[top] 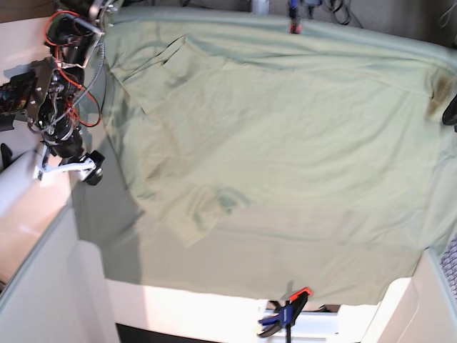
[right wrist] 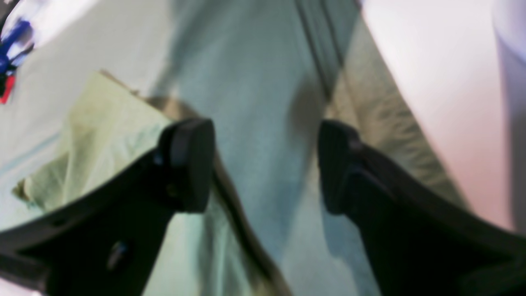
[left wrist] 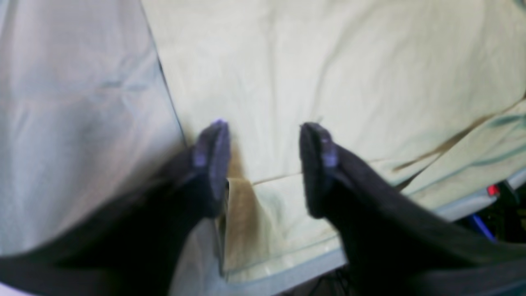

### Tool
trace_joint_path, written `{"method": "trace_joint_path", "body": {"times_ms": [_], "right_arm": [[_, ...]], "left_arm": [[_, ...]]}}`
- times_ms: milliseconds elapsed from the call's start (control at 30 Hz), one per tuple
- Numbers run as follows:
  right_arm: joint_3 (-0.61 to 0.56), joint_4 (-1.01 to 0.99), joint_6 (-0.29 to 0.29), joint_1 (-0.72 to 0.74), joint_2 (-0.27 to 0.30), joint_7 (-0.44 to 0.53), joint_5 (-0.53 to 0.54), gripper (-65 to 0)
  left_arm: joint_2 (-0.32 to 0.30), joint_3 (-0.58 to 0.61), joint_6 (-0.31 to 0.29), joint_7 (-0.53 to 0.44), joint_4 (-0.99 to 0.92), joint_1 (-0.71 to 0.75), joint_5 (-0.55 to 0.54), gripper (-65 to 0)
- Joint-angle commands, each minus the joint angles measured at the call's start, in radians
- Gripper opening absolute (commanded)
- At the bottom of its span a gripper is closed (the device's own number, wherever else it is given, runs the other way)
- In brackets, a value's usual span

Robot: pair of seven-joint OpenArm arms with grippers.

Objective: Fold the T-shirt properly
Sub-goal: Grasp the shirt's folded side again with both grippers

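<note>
Two clamps pin the table cloth (top: 343,271): a blue-and-red clamp (top: 285,313) nearest, another (top: 293,21) far. Between them the T-shirt (top: 285,143) lies flat, long axis left-right; no readable writing. Left gripper (left wrist: 263,164) and right gripper (right wrist: 265,164) gape, empty.

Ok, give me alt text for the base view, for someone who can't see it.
A pale green T-shirt lies spread on a same-coloured table cloth, one sleeve toward the upper left. The right arm stands at the left edge; a blue and orange clamp grips the near edge.
</note>
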Motion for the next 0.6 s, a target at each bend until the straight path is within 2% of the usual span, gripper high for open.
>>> {"method": "trace_joint_path", "body": {"times_ms": [0,100,233,300,367,567], "right_arm": [[-0.009,-0.012,0.037,0.041,0.006,0.022,0.028,-26.0],[-0.057,-0.048,0.05,0.047,-0.004,0.022,0.038,-26.0],[-0.138,-0.05,0.05,0.047,-0.029,0.022,0.038,-26.0],[-0.169,-0.05,0.05,0.046,-0.04,0.012,0.031,-26.0],[-0.187,-0.05,0.05,0.046,-0.048,0.002,0.019,-26.0],[-0.192,-0.05,0.05,0.045,-0.053,-0.003,0.018,-26.0]], "left_arm": [[-0.025,-0.012,-0.01,-0.033,0.012,-0.002,-0.019,-29.9],[-0.025,-0.012,-0.01,-0.084,0.005,-0.017,0.008,-29.0],[-0.025,-0.006,-0.008,-0.154,-0.058,-0.098,0.119,-29.0],[-0.025,0.01,0.032,-0.189,-0.125,-0.162,0.166,-29.0],[-0.026,0.043,0.068,-0.201,-0.208,-0.243,0.187,-29.0],[-0.03,0.226,0.075,-0.255,-0.492,-0.537,0.249,-29.0]]}}
